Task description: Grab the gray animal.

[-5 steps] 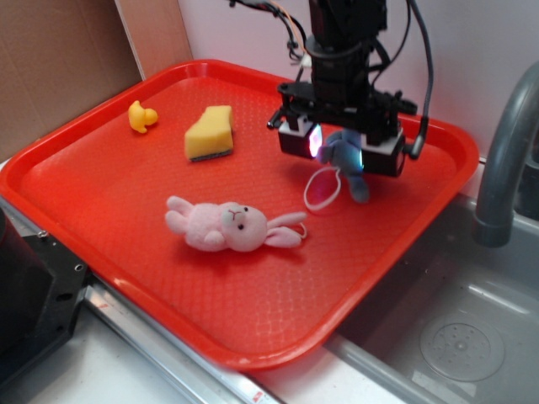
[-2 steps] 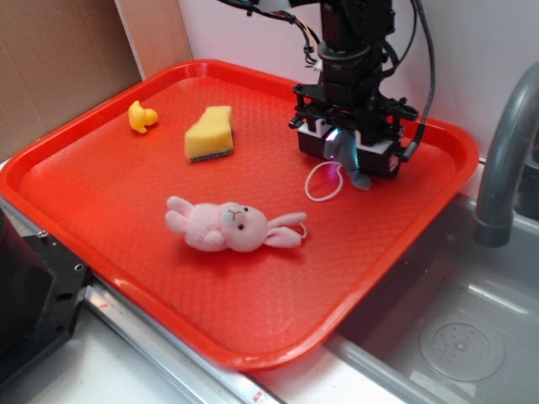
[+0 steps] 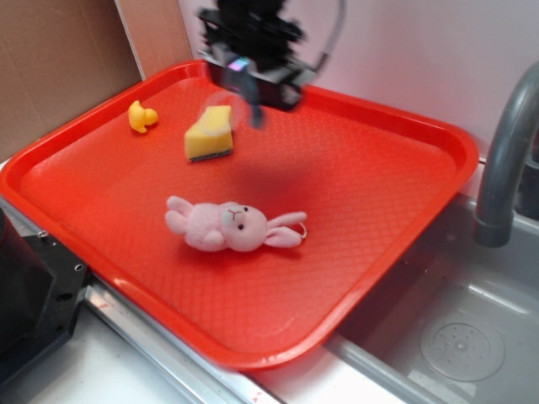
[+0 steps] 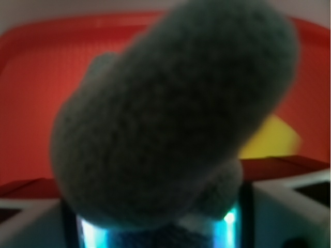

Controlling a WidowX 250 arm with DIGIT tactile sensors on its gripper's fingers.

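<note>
The gray animal (image 3: 251,99) hangs from my gripper (image 3: 247,71) above the back left part of the red tray (image 3: 379,194), one long gray part dangling down, blurred by motion. In the wrist view the gray animal (image 4: 170,113) fills most of the picture as fuzzy gray plush. It sits between the lit jaws of my gripper (image 4: 160,227), which is shut on it. Its white face is hidden, and its string shows as a faint, blurred loop in front of the sponge.
A pink plush bunny (image 3: 232,225) lies mid-tray. A yellow sponge (image 3: 210,133) sits just below the gripper and a tiny yellow duck (image 3: 141,117) at the tray's left. A gray faucet (image 3: 505,160) and sink (image 3: 455,337) are to the right, with cardboard (image 3: 59,59) behind on the left.
The gripper rose off the tray's right back area and swung left across to above the sponge, carrying the gray animal. The white string loop no longer lies on the tray.
</note>
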